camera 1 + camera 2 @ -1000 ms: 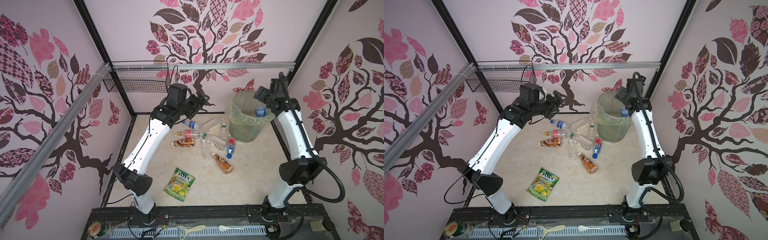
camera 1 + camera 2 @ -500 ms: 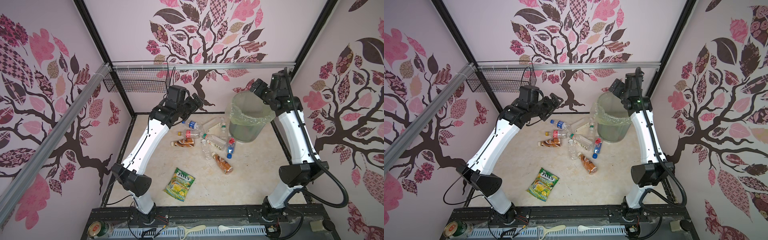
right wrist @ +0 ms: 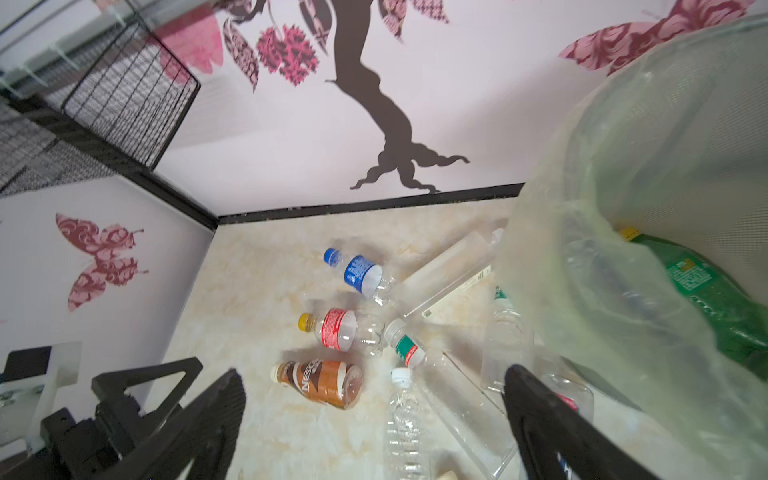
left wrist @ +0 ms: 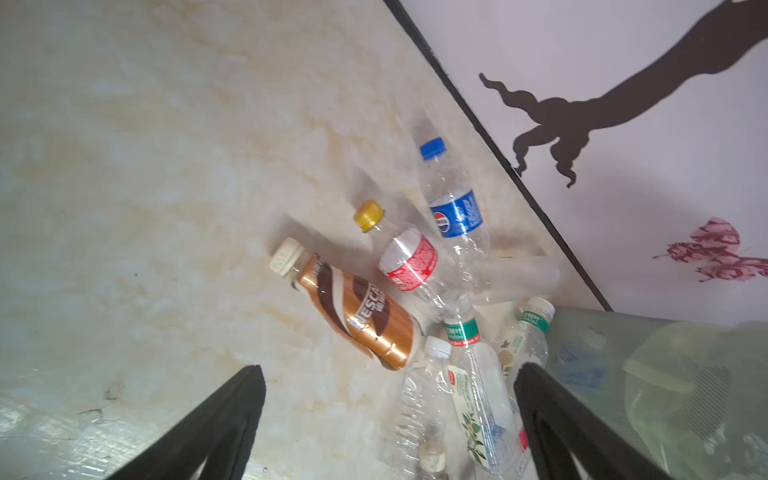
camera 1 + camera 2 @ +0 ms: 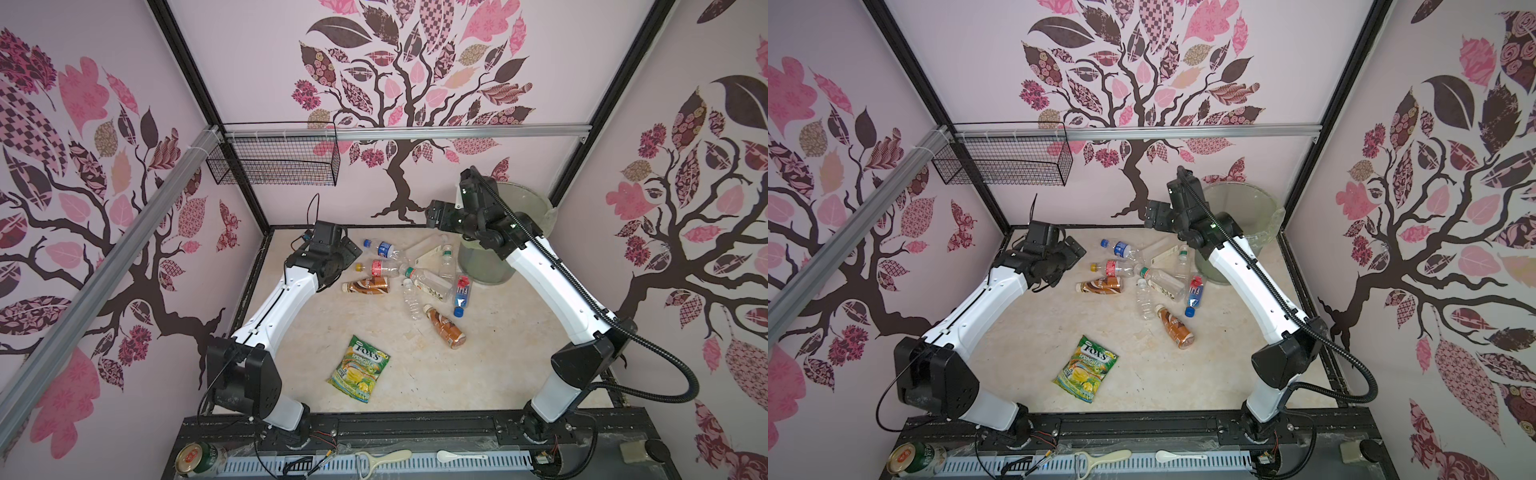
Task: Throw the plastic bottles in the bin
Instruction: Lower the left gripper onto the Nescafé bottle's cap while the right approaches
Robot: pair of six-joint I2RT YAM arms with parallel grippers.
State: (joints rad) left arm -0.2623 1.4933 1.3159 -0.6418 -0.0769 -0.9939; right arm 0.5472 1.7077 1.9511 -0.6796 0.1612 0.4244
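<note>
The plastic bottles lie scattered on the marble floor just beside the bin in the far right corner. Most are clear, with blue, red or green labels; two are brown. A green bottle lies inside the bag-lined bin. The left gripper and right gripper hang above the bottles, jaws spread wide, holding nothing

robot lab booth: black frame, tree-decal walls, arms bolted on base rail.
</note>
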